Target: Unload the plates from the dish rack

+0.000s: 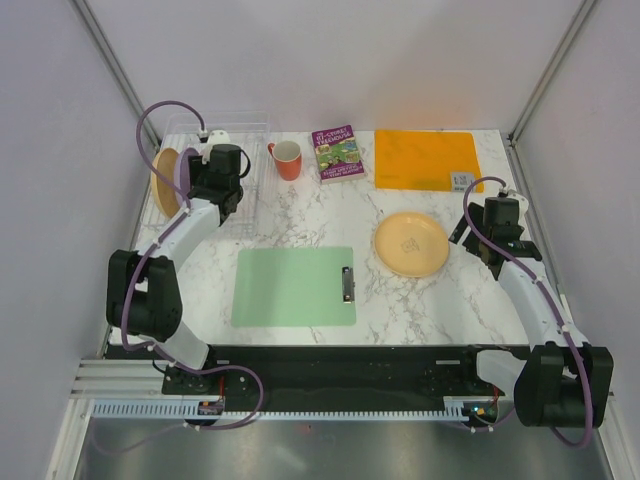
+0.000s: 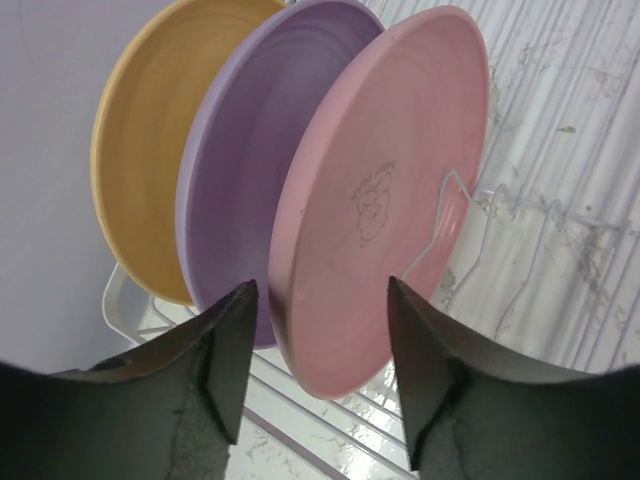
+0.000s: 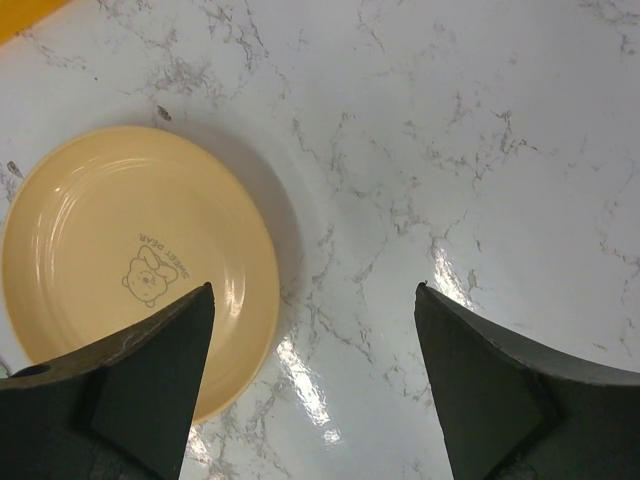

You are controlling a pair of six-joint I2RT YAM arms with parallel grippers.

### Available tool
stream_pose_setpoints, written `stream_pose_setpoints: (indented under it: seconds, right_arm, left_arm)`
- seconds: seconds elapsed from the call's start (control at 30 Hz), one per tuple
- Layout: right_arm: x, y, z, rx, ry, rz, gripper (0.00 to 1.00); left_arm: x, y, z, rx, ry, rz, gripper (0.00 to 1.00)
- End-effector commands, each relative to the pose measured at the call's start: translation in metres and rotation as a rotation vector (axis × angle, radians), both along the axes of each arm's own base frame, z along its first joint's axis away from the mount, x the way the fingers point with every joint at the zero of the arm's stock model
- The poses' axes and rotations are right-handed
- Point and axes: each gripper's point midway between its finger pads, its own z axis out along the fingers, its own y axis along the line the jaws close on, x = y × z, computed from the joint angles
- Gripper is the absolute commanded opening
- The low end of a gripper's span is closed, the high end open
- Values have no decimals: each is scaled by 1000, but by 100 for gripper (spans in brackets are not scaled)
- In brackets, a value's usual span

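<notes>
My left hand (image 2: 320, 300) is at the dish rack (image 2: 130, 310), at the far left of the counter (image 3: 480, 150). Its fingers stand apart on either side of the lower rim of the pink plate (image 2: 390, 180), and I see a sliver of space between the rim and the left finger, so the hand is open around the plate, not clamped on it. The pink plate stands upright on edge in the rack's slots. Close behind it stands the lilac plate (image 2: 260, 170), and behind that the yellow-orange plate (image 2: 150, 150), all three leaning the same way.

My right hand (image 3: 310, 300) hangs over bare marble on the right side of the counter, fingers spread wide with nothing between them. Just beside it lies the tan-yellow plate (image 3: 130, 260), flat and face up, a small bear drawing in its middle; the hand does not touch it.

Along the far edge sit an orange-red mug (image 1: 287, 159), a book (image 1: 337, 152) and an orange mat (image 1: 425, 158). A green clipboard (image 1: 293, 286) lies near the middle.
</notes>
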Motion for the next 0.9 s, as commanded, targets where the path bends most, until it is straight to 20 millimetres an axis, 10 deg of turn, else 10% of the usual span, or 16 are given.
stream_pose_setpoints:
  seconds: [0.0,0.47,0.87]
  right_arm:
    - [3,-1,8,-8,-17,10,88]
    - [3,3,2,7,-1,22,88]
    - [2,6,-3,22,14,33,88]
  left_arm:
    - [11,9,26,21,-82,47,56]
    - [7,20,30,49,-84,103,2]
    - [2,30,71,109,-154,143,2]
